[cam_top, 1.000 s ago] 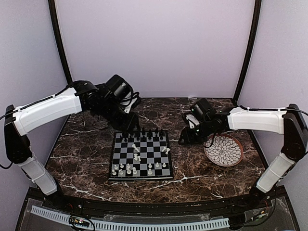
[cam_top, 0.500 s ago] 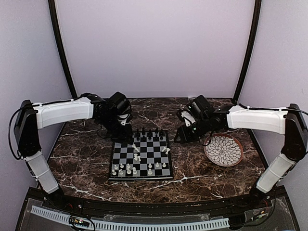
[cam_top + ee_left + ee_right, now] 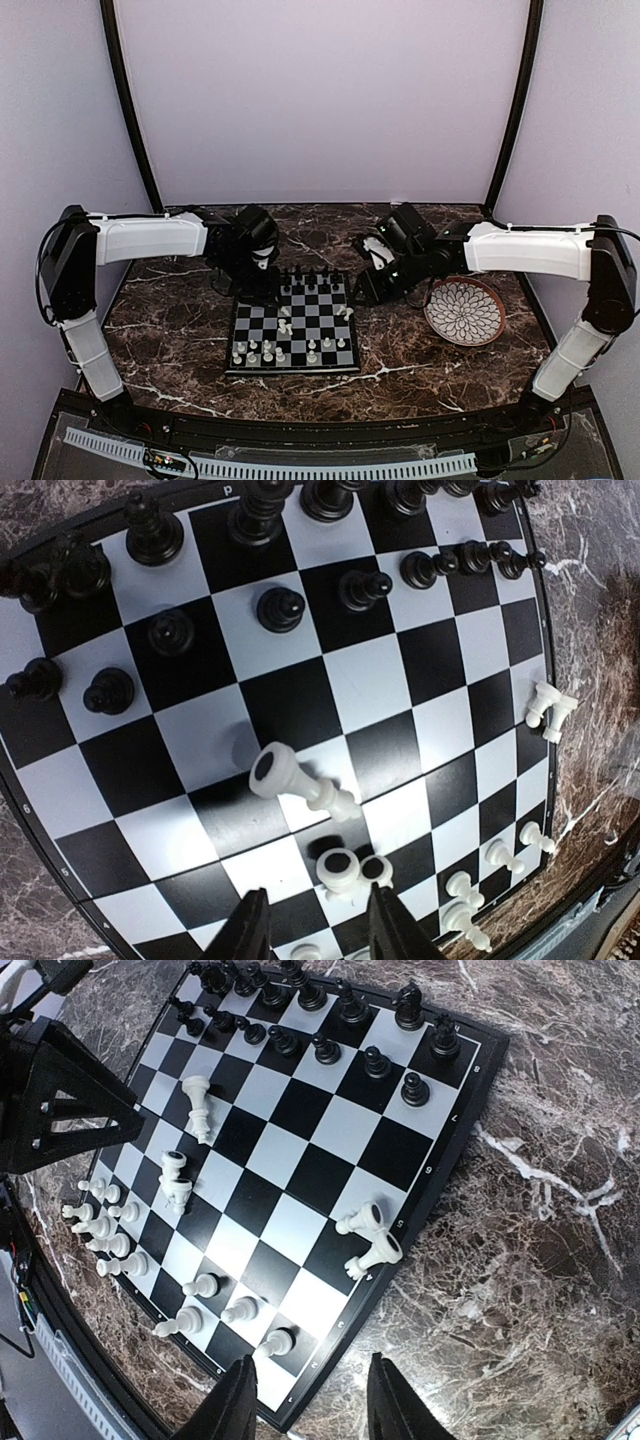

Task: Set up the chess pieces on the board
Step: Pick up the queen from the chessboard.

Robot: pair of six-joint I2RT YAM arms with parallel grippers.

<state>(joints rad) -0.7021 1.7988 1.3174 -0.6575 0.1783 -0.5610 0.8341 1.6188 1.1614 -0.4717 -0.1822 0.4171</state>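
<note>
The board (image 3: 320, 322) lies mid-table. Black chess pieces (image 3: 305, 282) stand on its two far rows, shown close in the left wrist view (image 3: 280, 608). White pieces (image 3: 290, 350) stand along the near rows. Several white ones lie toppled: one (image 3: 298, 780) with two (image 3: 352, 868) close by mid-board, and a pair (image 3: 368, 1235) by the right edge. My left gripper (image 3: 262, 292) hovers over the board's far-left corner, open and empty (image 3: 318, 930). My right gripper (image 3: 366, 292) hangs open beside the right edge (image 3: 312, 1400), holding nothing.
A round white petal-patterned plate (image 3: 465, 312) with a brown rim sits right of the board, under the right forearm. Dark marble tabletop (image 3: 170, 330) surrounds the board. In the right wrist view the left gripper's black body (image 3: 60, 1090) stands over the board's left side.
The left arm has dropped and swung in to the board's far-left corner. The right gripper has slid left to the board's right edge. Both jaws have narrowed slightly.
</note>
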